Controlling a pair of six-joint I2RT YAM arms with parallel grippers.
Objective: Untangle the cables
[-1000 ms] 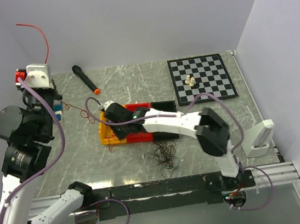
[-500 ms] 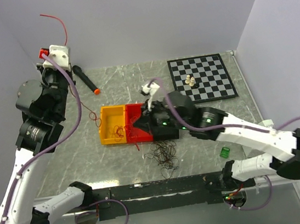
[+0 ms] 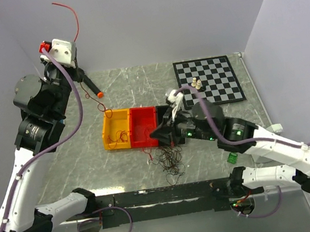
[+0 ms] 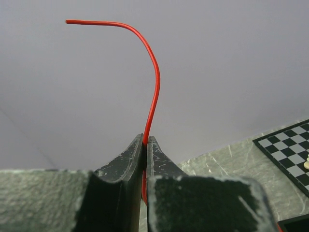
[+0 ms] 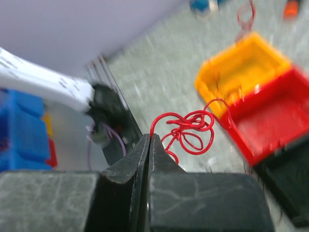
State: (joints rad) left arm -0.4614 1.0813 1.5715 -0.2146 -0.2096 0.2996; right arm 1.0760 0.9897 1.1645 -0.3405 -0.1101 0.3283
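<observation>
Left gripper (image 4: pixel 146 145): we found it raised high, clenched on a long red cable (image 4: pixel 153 82) whose free end rose above the fingers.
Right gripper (image 5: pixel 149 140): we saw it pinched shut on a curly red cable (image 5: pixel 189 126), held up above the bins.
Dark cables (image 3: pixel 169 160): they lay heaped on the table (image 3: pixel 128 85), just nearside of the red bin.
Yellow bin (image 3: pixel 105 131): it held a few thin loops.

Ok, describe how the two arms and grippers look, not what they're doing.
Both arms, left arm and right arm, have white links and bulky black joints, each trailed by a purple hose. The left gripper and right gripper have matte black, wedge-shaped fingers.
</observation>
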